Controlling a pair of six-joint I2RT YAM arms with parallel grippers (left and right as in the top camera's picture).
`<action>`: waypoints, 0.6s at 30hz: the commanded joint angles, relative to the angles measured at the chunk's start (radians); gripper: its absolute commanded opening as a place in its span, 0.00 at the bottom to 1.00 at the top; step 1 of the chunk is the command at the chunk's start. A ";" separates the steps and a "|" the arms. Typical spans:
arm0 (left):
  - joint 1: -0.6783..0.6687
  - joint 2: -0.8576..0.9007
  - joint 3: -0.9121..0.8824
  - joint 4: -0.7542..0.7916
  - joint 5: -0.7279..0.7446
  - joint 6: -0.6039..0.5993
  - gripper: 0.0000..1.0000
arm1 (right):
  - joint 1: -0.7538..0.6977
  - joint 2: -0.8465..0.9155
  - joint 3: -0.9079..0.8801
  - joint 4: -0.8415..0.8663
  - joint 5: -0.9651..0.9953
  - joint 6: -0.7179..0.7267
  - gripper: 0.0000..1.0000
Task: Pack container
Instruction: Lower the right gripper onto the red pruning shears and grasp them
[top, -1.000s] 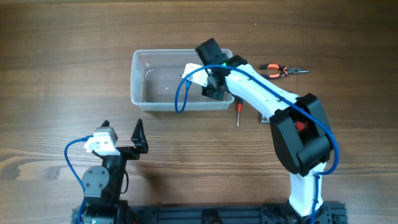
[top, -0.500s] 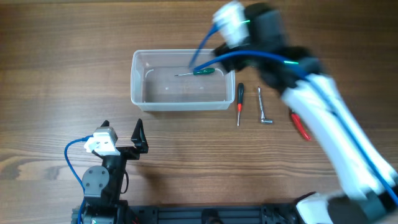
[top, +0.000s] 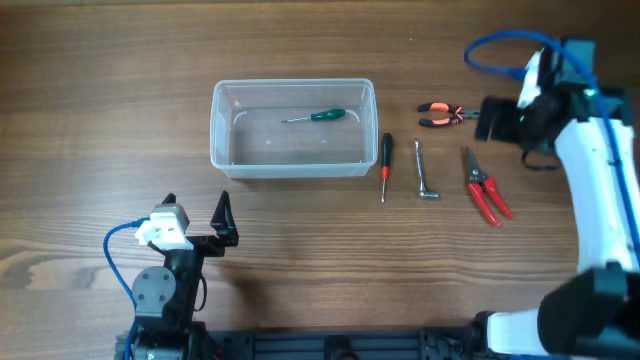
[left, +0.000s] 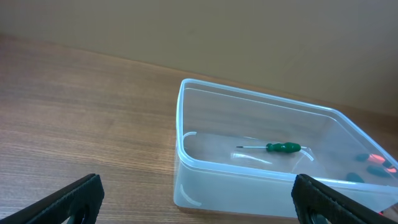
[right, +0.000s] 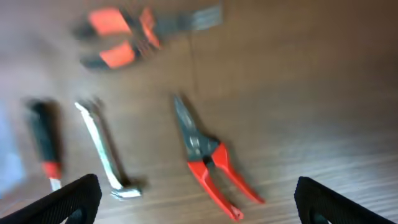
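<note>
Wooden table (top: 90, 110) carries everything. At its near left edge the left end effector (top: 197, 202) is raised, its two dark fingers spread wide with nothing between them. Its wrist camera looks across bare wood toward the container.

Up and to the right of it stands the container (top: 292, 84), a clear, shallow plastic tub with rounded corners, upright, its long side running left to right. Inside, a small green-handled screwdriver (top: 322, 115) lies flat on the floor of the tub, toward the far right, with its thin shaft pointing left.

Just beside the tub's right wall, on the table, lies a screwdriver with a black and red handle (top: 386, 158), shaft toward the near edge. Next to it, apart, is a bare metal L-shaped key (top: 419, 165), its short bend at the near end. Farther right, toward the far edge, are orange-handled pliers (top: 445, 113), jaws pointing right. Nearer the robot lie red-handled cutters (top: 485, 192), handles splayed toward the near right.

Rightmost, the right end effector (right: 198, 200) hangs above the table near the pliers and cutters. In its blurred wrist view the fingers stand far apart and grip nothing.
</note>
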 joint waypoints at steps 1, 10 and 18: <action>0.006 -0.002 -0.005 -0.001 -0.003 -0.009 1.00 | -0.009 0.087 -0.108 0.019 -0.059 -0.015 0.97; 0.006 -0.002 -0.004 -0.001 -0.003 -0.009 1.00 | -0.010 0.156 -0.226 -0.038 -0.051 -0.053 0.84; 0.006 -0.002 -0.005 -0.001 -0.003 -0.009 1.00 | -0.009 0.156 -0.330 0.117 -0.069 -0.061 0.86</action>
